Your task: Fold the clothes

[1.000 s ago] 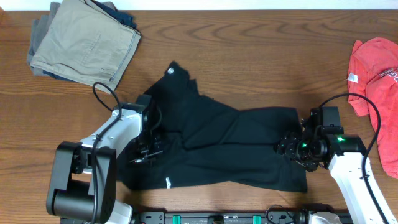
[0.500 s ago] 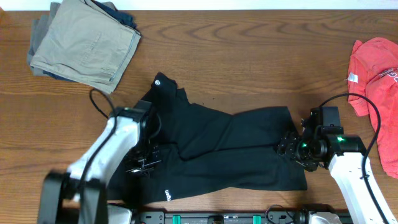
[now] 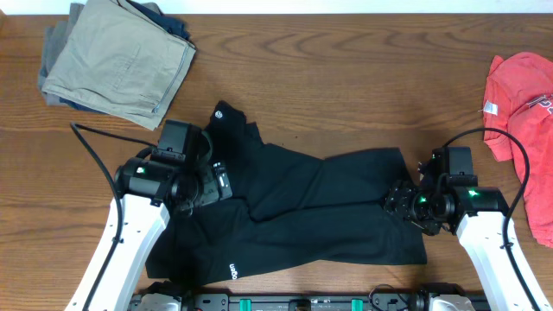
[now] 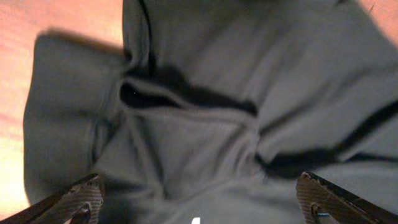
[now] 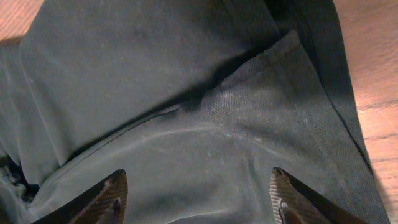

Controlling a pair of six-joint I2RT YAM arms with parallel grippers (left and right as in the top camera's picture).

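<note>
Overhead: the black garment [image 3: 302, 212] lies rumpled mid-table, stretched left to right, w/ its white logo [image 3: 222, 112] at the top-left corner. No tidy fold yet, so I'd call this early: the spread-and-flatten stage. The left gripper [image 3: 220, 183] is over the garment's left part and the right gripper [image 3: 399, 203] is at its right edge. The table [image 3: 346, 78] is bare brown wood w/ visible grain. Folded tan trousers [image 3: 117, 60] sit in the far-left corner and a red T-shirt [image 3: 518, 104] at the right side, both apart from the garment. Nothing of the room shows beyond the tabletop.

Left wrist: jaws spread wide, nothing pinched. Creased cloth w/ a dark pocket-like fold lies below.

Right wrist: fingers [image 5: 106, 196] also apart and released. A hemmed edge and fairly flat cloth lie beneath, wood at the right.

Next, probably: each side needs to pinch an edge or corner, pull the wrinkles out, then lift one side across. The cloth is soft and will likely bunch if grabbed mid-panel.
</note>
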